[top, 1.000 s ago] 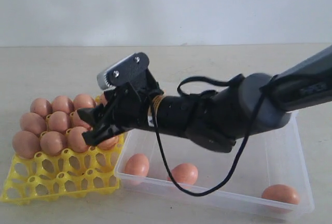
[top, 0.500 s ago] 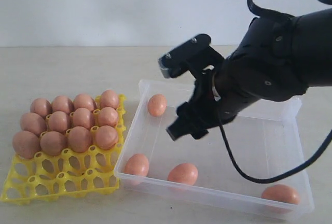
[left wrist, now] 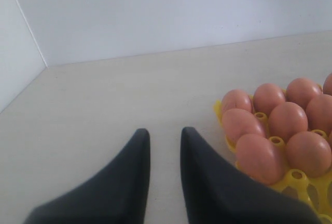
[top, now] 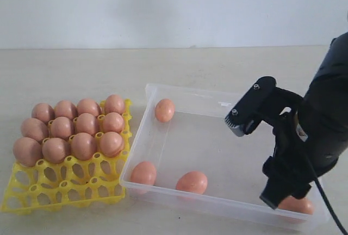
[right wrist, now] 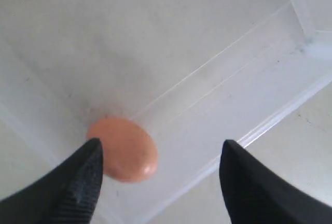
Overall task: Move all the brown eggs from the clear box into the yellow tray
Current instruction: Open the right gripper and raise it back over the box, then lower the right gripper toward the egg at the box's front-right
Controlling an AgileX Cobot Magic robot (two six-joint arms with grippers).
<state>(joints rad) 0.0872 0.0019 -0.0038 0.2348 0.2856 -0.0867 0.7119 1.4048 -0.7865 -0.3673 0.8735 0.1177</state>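
Exterior view: the right gripper (top: 278, 191) hangs over the near right corner of the clear box (top: 196, 92), its jaws spread wide and empty. From the right wrist view, one brown egg (right wrist: 123, 150) lies on the box floor between the fingers, close against one of them. Four brown eggs (top: 191, 181) lie in the box, and twelve sit in the yellow tray (top: 65, 190) just beside it. The left gripper (left wrist: 163, 133) is near the tray, its jaws a narrow gap apart, holding nothing.
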